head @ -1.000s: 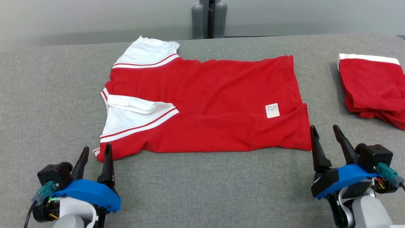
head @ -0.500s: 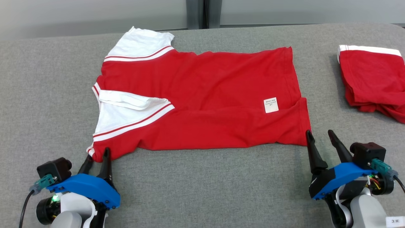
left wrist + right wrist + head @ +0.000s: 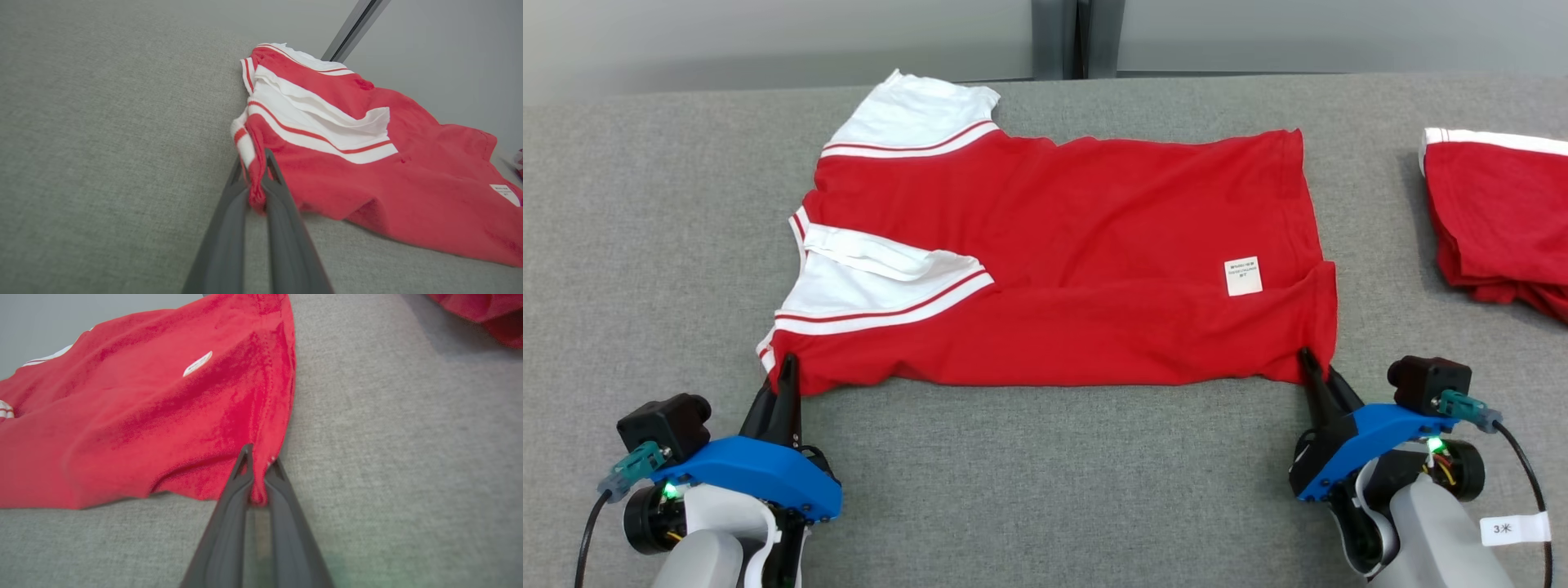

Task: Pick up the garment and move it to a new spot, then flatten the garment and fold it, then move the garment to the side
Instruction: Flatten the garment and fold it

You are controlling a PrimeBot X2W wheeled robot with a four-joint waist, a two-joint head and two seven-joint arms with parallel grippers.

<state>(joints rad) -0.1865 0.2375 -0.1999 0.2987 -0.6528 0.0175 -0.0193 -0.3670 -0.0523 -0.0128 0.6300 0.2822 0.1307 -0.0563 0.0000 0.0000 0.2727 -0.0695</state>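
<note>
Red garment (image 3: 1094, 269), white label (image 3: 1243, 276) unreadable, corners tight between left fingers (image 3: 786, 392) and right fingers (image 3: 1316, 384); tag (image 3: 1513, 528) "3米".

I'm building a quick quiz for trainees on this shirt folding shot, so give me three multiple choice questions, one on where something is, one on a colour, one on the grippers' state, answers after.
1. Where is the folded red garment relative to the spread red shirt?
A. To the robot's right.
B. To the robot's left.
C. On top.

2. What colour are the shirt's sleeves?
A. Blue.
B. White with red stripes.
C. Black.

3. How are the left gripper and right gripper?
A. Both open.
B. Left open, right shut.
C. Both shut on the shirt's near corners.

1 A: it lies at the head view's right edge.
2 B: both sleeves are white, red-striped.
3 C: each wrist view shows red cloth pinched in the jaws.
</note>
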